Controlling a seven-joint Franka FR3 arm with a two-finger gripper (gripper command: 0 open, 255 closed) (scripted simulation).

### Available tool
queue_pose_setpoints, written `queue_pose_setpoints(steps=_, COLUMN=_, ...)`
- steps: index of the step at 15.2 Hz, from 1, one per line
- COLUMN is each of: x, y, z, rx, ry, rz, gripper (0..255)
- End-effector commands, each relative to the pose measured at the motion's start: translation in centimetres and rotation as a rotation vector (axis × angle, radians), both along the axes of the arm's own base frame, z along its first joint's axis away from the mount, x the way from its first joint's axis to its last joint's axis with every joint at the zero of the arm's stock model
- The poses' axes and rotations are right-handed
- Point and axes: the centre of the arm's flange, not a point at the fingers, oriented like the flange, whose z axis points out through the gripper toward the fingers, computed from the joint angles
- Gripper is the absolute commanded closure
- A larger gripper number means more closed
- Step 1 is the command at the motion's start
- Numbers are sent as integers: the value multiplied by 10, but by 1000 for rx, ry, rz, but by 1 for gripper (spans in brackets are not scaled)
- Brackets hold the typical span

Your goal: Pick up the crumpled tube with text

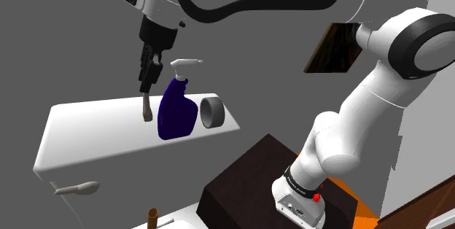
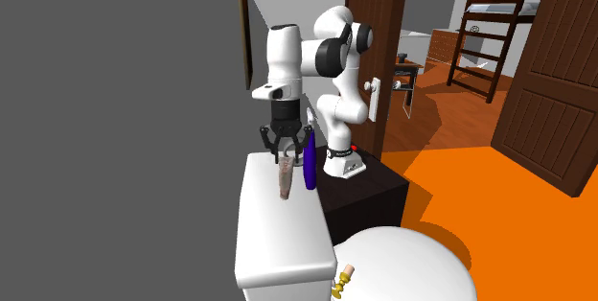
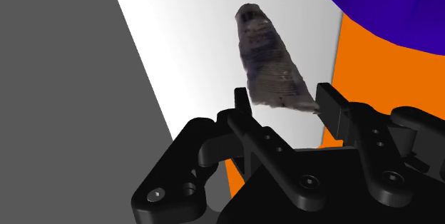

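Dark blue spray bottle (image 1: pixel 177 111) upright on white tank top (image 1: pixel 87 129), grey ring (image 1: pixel 211 112) just beside it, orange floor (image 2: pixel 498 203) below

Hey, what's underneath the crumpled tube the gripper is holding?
Under the crumpled tube, clasped by the gripper, lies the white tank lid. The spot right beneath its tip is covered, so contact cannot be told.

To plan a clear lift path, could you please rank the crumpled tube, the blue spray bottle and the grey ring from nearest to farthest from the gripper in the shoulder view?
1. crumpled tube: clasped in the gripper, hanging below it.
2. blue spray bottle: just to that view's right.
3. grey ring: beyond the bottle, farther right.
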Motion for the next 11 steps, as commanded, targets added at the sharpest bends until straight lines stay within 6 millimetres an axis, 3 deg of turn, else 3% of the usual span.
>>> queue_pose_setpoints(steps=1, x=0, y=0, z=-1, rx=0, ry=0, rz=0, gripper=255)
queue_pose_setpoints(steps=8, x=1, y=0, z=0, rx=-1, ry=0, rz=0, gripper=255)
queue_pose_setpoints(steps=11, x=1, y=0, z=15, rx=-1, ry=0, rz=0, gripper=255)
